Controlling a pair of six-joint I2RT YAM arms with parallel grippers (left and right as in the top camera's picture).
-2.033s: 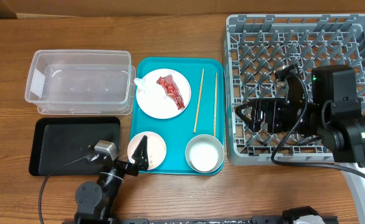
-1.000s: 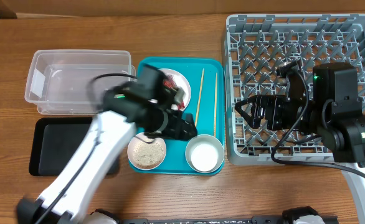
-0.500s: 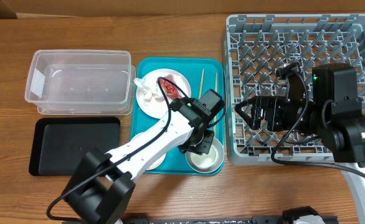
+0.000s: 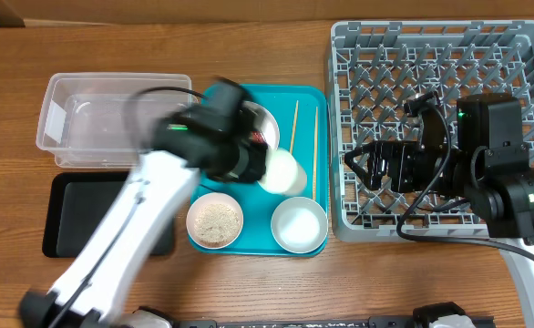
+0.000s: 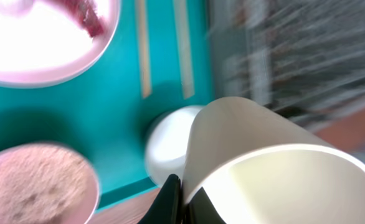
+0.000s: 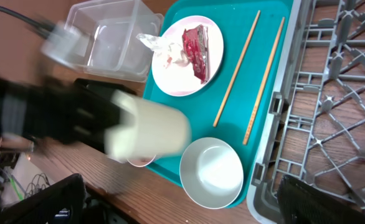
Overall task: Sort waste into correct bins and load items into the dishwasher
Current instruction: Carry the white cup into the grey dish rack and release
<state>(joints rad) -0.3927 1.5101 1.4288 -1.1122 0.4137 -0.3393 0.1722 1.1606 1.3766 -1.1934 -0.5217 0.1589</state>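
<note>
My left gripper (image 4: 260, 167) is shut on the rim of the small white cup (image 4: 282, 173), which hangs tilted above the teal tray (image 4: 308, 100). In the left wrist view the rim is pinched between the black fingers (image 5: 172, 198), and the cup (image 5: 263, 162) fills the lower right of the frame. The white bowl (image 4: 299, 224) and a small plate of rice-like scraps (image 4: 215, 220) sit below. The large plate (image 6: 187, 68) carries the tissue (image 6: 161, 50) and red wrapper (image 6: 195, 45). Two chopsticks (image 4: 292, 128) lie on the tray. My right gripper (image 4: 363, 169) hangs open over the grey dish rack (image 4: 440, 55).
The clear tub (image 4: 112, 118) stands left of the teal tray, with the black tray (image 4: 85, 214) in front of it. The left arm is blurred with motion and crosses over the black tray and part of the large plate.
My left gripper came down at the bowl, shut on the cup's rim, and has lifted it up and left over the tray. The right arm has not moved.
</note>
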